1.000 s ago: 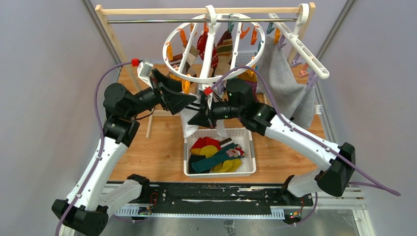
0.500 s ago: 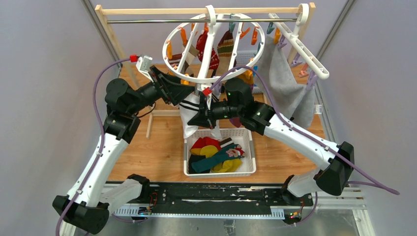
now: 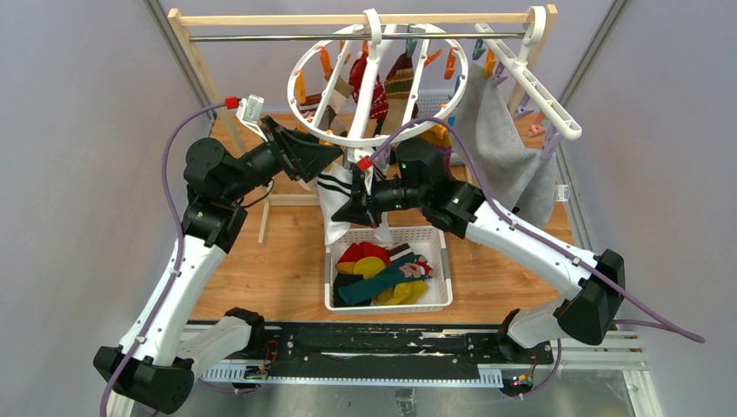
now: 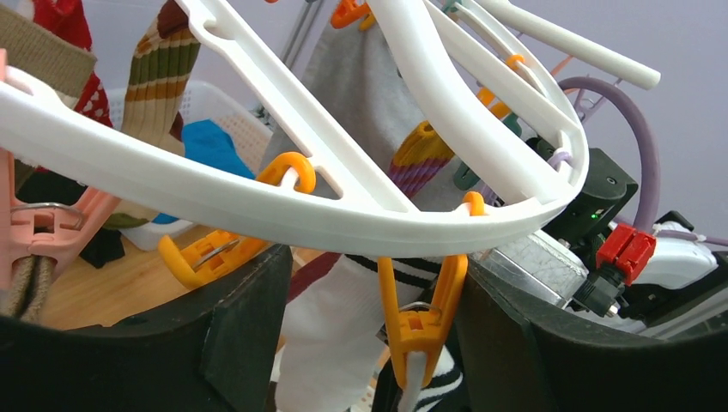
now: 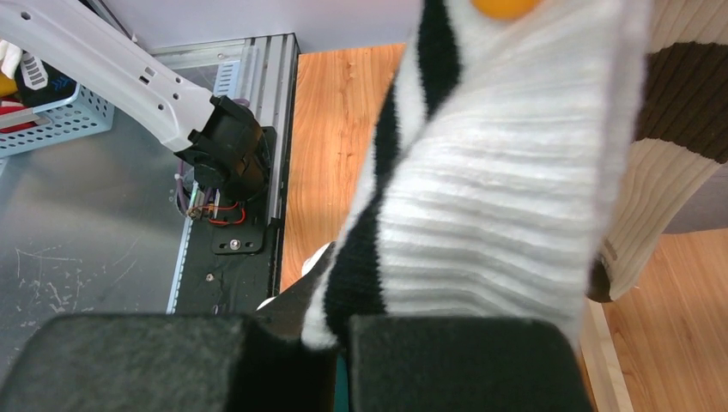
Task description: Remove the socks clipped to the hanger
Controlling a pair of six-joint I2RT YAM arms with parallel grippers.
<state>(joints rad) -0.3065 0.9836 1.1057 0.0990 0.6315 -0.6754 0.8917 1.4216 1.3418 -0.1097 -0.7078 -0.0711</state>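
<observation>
The round white hanger (image 3: 368, 91) hangs from a wooden rail, with several socks clipped under it. Among them are a red patterned sock (image 3: 376, 102) and a striped one (image 3: 398, 82). A white sock with black stripes (image 3: 335, 204) hangs from an orange clip (image 4: 421, 330) on the near rim (image 4: 257, 206). My left gripper (image 3: 326, 161) is open, and in the left wrist view (image 4: 369, 343) its fingers stand either side of that clip. My right gripper (image 3: 358, 208) is shut on the white sock (image 5: 498, 197) just below. A brown-cream sock (image 5: 678, 129) hangs beside it.
A white basket (image 3: 388, 306) holding several loose socks stands on the wooden table under the hanger. A large grey cloth (image 3: 504, 148) hangs from a straight white clip rack (image 3: 539, 87) at the right. Grey walls close in both sides.
My left gripper has moved a little, in under the ring's near rim and around the orange clip. The right gripper has stayed shut on the white sock.
</observation>
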